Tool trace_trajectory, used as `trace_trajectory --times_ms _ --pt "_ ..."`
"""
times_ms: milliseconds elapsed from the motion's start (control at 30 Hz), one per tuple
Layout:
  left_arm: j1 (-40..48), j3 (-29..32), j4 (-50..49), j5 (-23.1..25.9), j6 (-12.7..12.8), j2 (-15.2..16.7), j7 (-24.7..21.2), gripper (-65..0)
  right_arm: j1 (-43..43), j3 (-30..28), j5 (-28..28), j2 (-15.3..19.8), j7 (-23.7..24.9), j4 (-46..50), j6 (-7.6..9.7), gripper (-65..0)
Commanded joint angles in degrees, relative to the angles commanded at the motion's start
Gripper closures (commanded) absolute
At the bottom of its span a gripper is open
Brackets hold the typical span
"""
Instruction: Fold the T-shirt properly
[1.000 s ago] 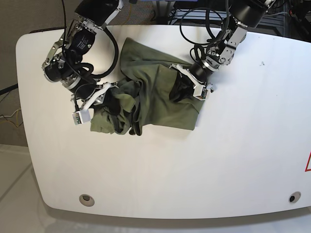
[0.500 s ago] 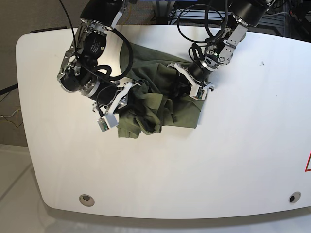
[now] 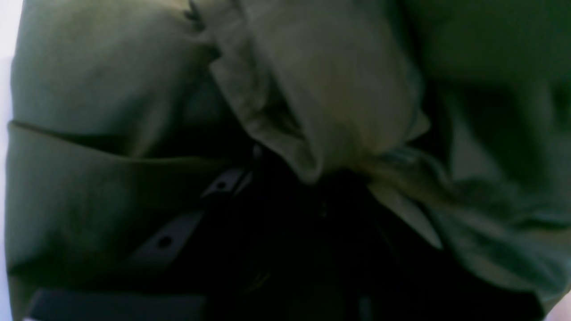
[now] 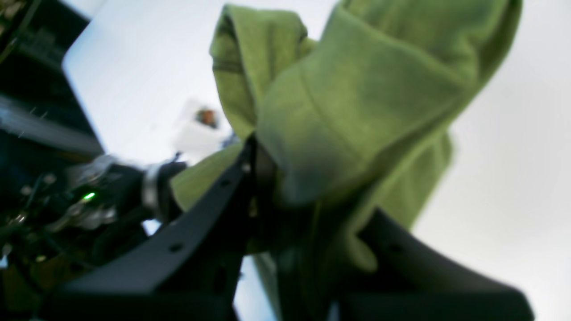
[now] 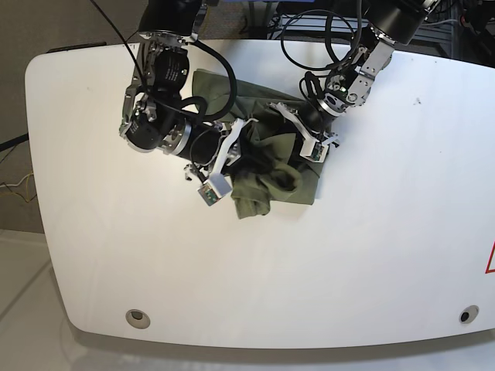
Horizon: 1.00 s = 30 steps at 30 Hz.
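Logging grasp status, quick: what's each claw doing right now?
Left claw: cannot tell, buried in the T-shirt.
Right claw: closed on the T-shirt.

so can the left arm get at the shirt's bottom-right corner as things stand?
Probably not right away. The left gripper looks shut on the T-shirt, so it would have to let go first. The corner itself lies uncovered on the table.

This looks like a robotics lab. A white desk (image 5: 371, 255) with rounded corners and round ports near its front edge carries two arms trailing loose black cables (image 5: 309, 35). A pale hard floor (image 5: 19, 309) lies around it, and dark equipment (image 5: 309, 15) crowds the space behind.
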Motion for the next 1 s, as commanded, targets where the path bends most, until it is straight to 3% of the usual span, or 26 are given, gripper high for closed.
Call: trace_trajectory --times_ms 133,400,700,1000 --pt "-0.1 -0.2 0.0 0.0 0.0 1.0 0.0 -7.7 -0.8 -3.3 -2.5 0.0 0.3 -1.6 0.0 -0.1" --pt "-0.7 0.0 0.1 0.0 0.1 1.1 0.1 -7.7 -1.1 -8.6 -5.5 0.0 5.8 -7.6 0.0 -0.1" --pt "-0.2 -0.7 4.3 -0.1 0.4 0.9 0.1 -7.7 -0.4 -8.9 -8.1 0.3 8.8 -12.1 0.0 -0.1" --pt "2.2 -4.4 9.8 -0.1 1.8 0.9 0.2 -7.8 1.0 -8.8 -8.5 3.2 9.6 -12.2 0.0 -0.1"
